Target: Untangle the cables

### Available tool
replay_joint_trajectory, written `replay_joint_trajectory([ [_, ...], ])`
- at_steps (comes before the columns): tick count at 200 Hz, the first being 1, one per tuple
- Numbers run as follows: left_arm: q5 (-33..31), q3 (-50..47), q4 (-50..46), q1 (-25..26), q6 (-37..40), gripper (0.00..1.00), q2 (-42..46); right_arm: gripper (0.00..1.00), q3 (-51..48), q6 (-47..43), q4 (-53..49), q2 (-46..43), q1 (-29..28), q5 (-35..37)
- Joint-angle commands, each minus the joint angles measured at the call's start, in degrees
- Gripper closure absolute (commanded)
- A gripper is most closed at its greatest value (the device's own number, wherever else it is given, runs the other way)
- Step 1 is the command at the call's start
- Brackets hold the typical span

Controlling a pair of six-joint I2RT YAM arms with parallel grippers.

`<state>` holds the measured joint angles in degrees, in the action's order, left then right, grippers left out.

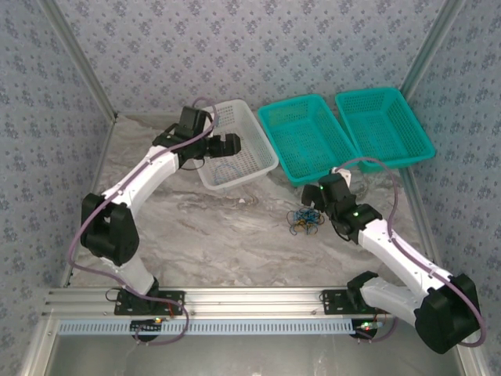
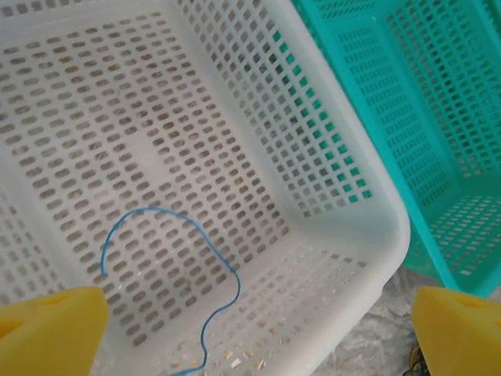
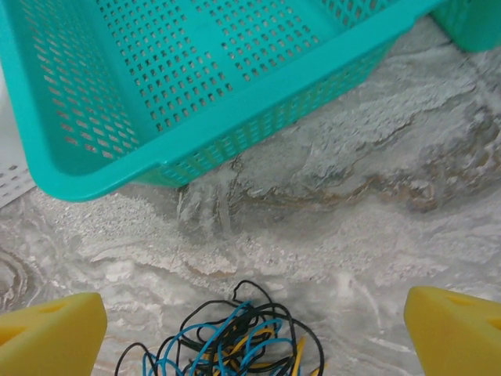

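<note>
Right pincer (image 3: 252, 333) apart over cables (image 3: 227, 348), left pincer (image 2: 254, 333) apart above white basket (image 2: 383, 235) rim.

White arms (image 1: 149, 176), black joints (image 1: 109, 229) (purple cables (image 1: 369, 160)).

Place: a small robot test booth, like a lab.
Walls (image 1: 258, 47): grey, with tiny flower shapes, on three sides.
Frame: shiny metal poles (image 1: 78, 56) in the corners, a metal rail (image 1: 250, 298) in front.
Tabletop (image 1: 227, 235): marble look, with a white basket (image 1: 250, 133), a teal basket (image 1: 309, 137) and another teal basket (image 1: 383, 125).
Robots: a left arm (image 1: 145, 180) and a right arm (image 1: 399, 251), white and black, fixed to the rail.
</note>
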<state>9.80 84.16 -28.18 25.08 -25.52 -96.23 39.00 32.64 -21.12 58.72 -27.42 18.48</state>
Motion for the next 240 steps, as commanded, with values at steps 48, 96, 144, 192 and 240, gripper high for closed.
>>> replay_joint_trajectory([
  [48,-13.62,-0.16,-16.56,4.98,-2.79,0.18,0.94,0.0,-0.23,2.64,3.13,1.19,0.39,-7.86],
  [96,-16.33,9.15,-25.82,4.98,0.82,0.42,-7.52,0.0,-0.07,2.99,4.22,1.84,0.44,-8.18],
  [144,-12.89,13.07,-31.11,4.46,6.93,0.42,-12.12,0.0,-2.16,0.39,11.56,3.74,-0.62,-20.94],
  [192,-8.69,17.52,-33.08,4.27,9.26,0.48,-17.56,0.0,-0.23,0.75,13.85,8.2,-2.96,-19.01],
  [240,-5.53,18.55,-33.56,4.27,9.96,0.62,-19.59,0.0,0.79,0.23,12.24,9.66,-4.0,-16.45],
])
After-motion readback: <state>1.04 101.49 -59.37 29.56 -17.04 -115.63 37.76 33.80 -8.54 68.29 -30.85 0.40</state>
